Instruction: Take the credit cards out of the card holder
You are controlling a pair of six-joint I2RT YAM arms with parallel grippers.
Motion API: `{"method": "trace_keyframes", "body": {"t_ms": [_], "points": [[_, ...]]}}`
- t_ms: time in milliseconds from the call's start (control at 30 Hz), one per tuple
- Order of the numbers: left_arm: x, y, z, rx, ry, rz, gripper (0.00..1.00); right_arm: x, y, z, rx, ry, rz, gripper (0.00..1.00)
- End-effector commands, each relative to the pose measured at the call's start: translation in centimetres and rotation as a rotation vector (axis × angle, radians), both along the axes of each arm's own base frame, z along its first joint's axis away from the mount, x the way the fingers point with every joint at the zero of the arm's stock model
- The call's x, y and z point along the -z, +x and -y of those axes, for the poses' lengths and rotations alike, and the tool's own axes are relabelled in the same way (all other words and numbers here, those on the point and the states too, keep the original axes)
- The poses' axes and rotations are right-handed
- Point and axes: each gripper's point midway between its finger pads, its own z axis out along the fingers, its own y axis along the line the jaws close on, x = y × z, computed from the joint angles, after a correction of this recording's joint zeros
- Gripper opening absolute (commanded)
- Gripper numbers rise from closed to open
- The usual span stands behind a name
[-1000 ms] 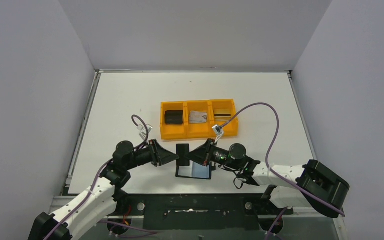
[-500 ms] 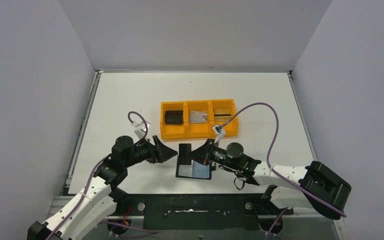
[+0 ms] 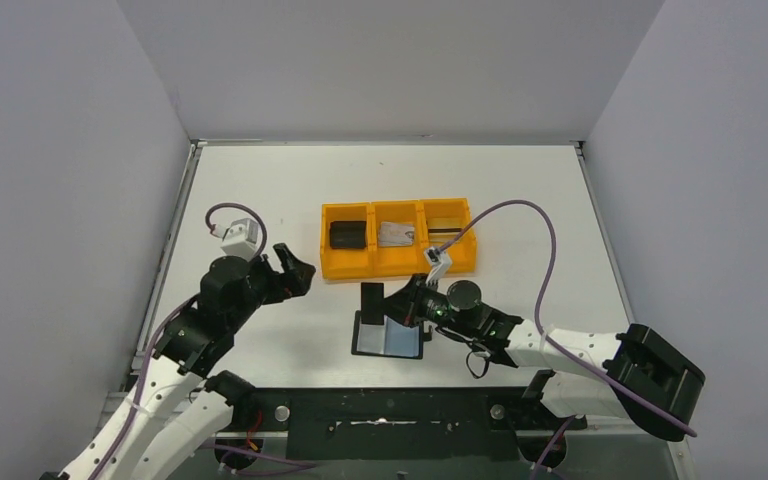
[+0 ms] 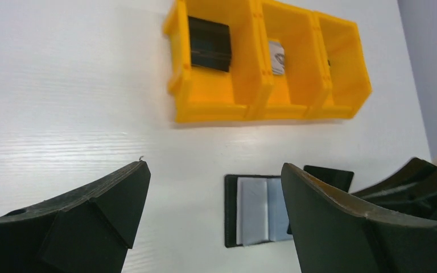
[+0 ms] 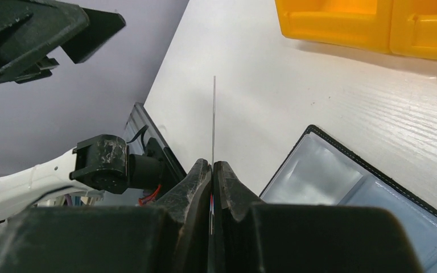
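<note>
- Card holder open flat on the white bench, nearest of all to the arm bases, shiny blue-grey inside facing up.
- Right claw just above the card holder's far edge, reaching in from its right, fingers pressed together on a thin dark card.
- Dark card upright and edge-on in the right wrist view, standing over the card holder's far left corner; contact with the holder impossible to tell.
- Left claw raised well to the left of the card holder and a little beyond it, fingers spread wide, nothing between them.
- Orange tray on the bench beyond the card holder, apart from it, three compartments in a row.
- Left compartment, farthest left from the card holder: flat black cards, overlapping.
- Middle compartment, straight beyond the card holder: silvery-grey card lying inside.
- Right compartment, beyond the card holder and to its right: gold card with a dark stripe.
</note>
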Motion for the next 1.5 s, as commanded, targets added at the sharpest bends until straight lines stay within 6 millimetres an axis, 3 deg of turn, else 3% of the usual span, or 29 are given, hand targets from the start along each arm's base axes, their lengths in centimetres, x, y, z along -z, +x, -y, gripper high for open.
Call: {"method": "trace_keyframes", "body": {"t_ms": [0, 133, 200, 400, 633, 900, 1267, 1333, 1467], "points": [[-2.6, 1.1, -5.3, -0.197, 0.173, 0.133, 0.87, -3.4, 1.1, -0.8, 0.019, 0.026, 0.101, 0.0], [-1.9, 1.1, -7.4, -0.29, 0.214, 0.166, 0.88, -3.3, 2.0, -0.7, 0.043, -0.051, 0.135, 0.0], [-2.6, 1.0, -7.7, -0.31, 0.198, 0.195, 0.88, -3.4, 2.8, -0.5, 0.069, -0.111, 0.161, 0.0], [-1.8, 0.9, -8.6, -0.347, 0.216, 0.199, 0.9, -5.0, 5.9, 0.3, 0.148, -0.31, 0.352, 0.0], [-0.8, 1.5, -8.8, -0.361, 0.235, 0.135, 0.91, -7.2, 10.3, -1.2, 0.067, -0.832, 0.741, 0.0], [-0.7, 1.6, -9.7, -0.396, 0.232, 0.13, 0.91, -4.3, 14.3, -2.8, -0.123, -1.398, 1.02, 0.0], [-0.2, 1.4, -11.1, -0.448, 0.254, 0.09, 0.91, -3.4, 17.1, -5.7, -0.213, -1.328, 1.138, 0.0], [-1.4, 1.5, -11.5, -0.468, 0.238, 0.115, 0.92, -3.5, 17.4, -6.1, -0.224, -1.309, 1.149, 0.0], [-1.9, 1.2, -12.3, -0.508, 0.231, 0.13, 0.92, -3.6, 18.1, -6.9, -0.232, -1.269, 1.168, 0.0]]}}
